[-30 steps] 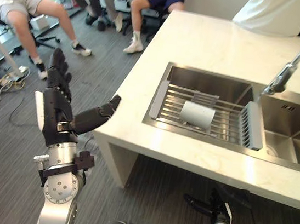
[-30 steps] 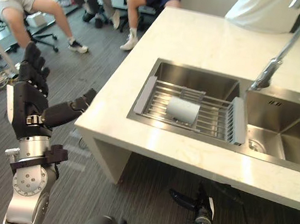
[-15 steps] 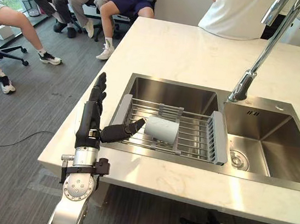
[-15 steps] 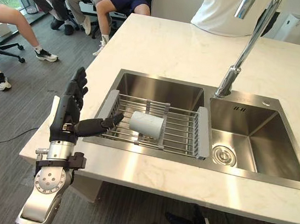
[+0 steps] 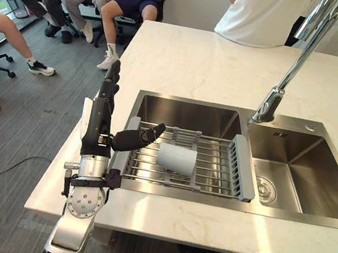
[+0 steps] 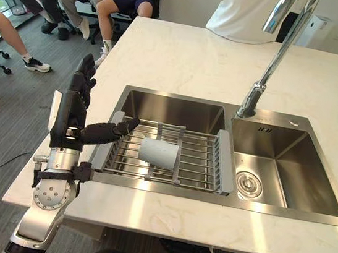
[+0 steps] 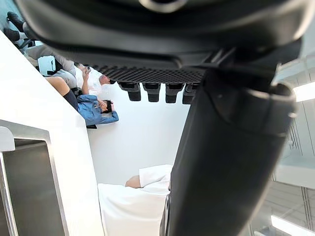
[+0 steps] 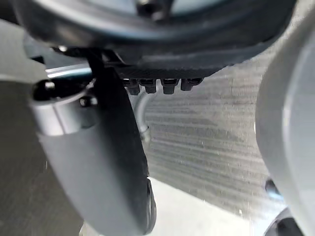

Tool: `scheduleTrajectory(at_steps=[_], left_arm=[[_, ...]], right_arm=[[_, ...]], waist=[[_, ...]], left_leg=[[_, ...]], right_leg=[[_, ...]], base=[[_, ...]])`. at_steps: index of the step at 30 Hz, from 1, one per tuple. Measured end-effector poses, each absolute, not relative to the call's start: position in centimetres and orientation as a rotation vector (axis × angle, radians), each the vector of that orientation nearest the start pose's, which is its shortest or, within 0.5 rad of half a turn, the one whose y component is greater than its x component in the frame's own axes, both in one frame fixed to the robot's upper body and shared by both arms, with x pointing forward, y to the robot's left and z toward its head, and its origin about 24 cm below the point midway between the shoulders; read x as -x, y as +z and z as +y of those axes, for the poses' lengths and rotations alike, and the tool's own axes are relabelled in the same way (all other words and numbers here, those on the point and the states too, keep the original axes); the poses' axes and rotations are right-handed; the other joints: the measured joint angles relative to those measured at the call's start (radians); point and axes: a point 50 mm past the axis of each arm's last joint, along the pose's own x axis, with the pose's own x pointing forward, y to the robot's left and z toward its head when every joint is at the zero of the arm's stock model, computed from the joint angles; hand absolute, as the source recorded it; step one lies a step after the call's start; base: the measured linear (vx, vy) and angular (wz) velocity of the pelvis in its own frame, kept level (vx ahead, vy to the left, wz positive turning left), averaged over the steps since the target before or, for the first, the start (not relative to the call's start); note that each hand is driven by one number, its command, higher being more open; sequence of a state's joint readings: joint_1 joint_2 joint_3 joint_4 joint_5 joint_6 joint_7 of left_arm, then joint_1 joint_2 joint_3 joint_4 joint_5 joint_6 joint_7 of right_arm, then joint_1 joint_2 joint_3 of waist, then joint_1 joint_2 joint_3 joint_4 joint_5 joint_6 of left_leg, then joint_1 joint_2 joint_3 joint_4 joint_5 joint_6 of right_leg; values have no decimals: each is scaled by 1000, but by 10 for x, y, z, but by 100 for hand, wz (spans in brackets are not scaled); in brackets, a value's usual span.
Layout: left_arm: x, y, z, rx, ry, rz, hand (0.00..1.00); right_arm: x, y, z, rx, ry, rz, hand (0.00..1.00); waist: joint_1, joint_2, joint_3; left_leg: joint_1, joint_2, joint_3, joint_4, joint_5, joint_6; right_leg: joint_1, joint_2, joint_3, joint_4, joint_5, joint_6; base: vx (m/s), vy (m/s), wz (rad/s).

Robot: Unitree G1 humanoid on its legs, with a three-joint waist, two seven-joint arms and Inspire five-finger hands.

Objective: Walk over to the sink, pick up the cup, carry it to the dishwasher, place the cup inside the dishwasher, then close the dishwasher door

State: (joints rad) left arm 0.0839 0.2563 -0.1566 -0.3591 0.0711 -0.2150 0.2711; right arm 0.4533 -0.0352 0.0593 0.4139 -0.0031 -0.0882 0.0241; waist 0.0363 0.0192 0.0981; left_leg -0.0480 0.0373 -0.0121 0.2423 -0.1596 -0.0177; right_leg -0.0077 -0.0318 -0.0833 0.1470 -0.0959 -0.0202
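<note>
Left hand [image 5: 97, 128]: is hovering open at the left rim of the sink [image 5: 183, 111], fingers straight, thumb reaching toward the cup [image 5: 176, 158], grasping nothing.
Right hand [image 8: 110, 162]: is hanging low, fingers relaxed, idle.
Counter [image 5: 196, 61]: is carrying the sink.
Sink: is holding a rack [image 5: 214, 163] across its left basin.
Rack: is bearing the cup.
Cup: is lying on its side near the thumb tip, seemingly untouched. It is likely rolling if nudged, so the fingers should be wrapping over its barrel, thumb opposite, before lifting.
</note>
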Motion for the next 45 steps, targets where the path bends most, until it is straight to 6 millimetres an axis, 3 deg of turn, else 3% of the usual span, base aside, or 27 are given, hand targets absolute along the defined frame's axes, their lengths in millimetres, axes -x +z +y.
scheduleTrajectory(at_steps=[4, 7, 19, 35, 45], left_arm=[[-222, 119, 133, -271, -89, -504, 100], [-228, 114, 129, -334, -138, -483, 100], [-245, 89, 140, -508, -147, -355, 100], [-274, 96, 128, -827, -198, -412, 100], [-274, 96, 128, -844, -201, -419, 100]], right_arm=[[-82, -114, -162, 5, -17, 774, 100], [-81, -114, -162, 7, -10, 776, 100], [-79, -114, -163, 17, -8, 771, 100], [-77, -114, -170, 12, -91, 767, 100], [-77, -114, -170, 16, -100, 766, 100]], waist=[[-7, -1, -20], [-21, 2, -28], [-30, 1, -33], [-32, 2, -33], [-34, 2, -33]], left_leg=[[24, -7, -2, -63, 27, -3], [44, -5, -5, -96, 44, -6], [57, -3, 8, -138, 75, -5], [36, -12, -3, -149, 90, -3], [30, -13, -7, -157, 96, -3]], right_leg=[[8, -4, -3, -23, 5, 4], [17, 4, -2, -34, 10, 3], [21, 9, 20, -84, 55, 2], [2, 1, 7, -82, 57, 5], [-8, -1, 2, -81, 57, 5]], base=[[38, -10, 2], [23, -37, -1], [-40, -5, -5], [-7, -2, 2], [0, 0, 0]])
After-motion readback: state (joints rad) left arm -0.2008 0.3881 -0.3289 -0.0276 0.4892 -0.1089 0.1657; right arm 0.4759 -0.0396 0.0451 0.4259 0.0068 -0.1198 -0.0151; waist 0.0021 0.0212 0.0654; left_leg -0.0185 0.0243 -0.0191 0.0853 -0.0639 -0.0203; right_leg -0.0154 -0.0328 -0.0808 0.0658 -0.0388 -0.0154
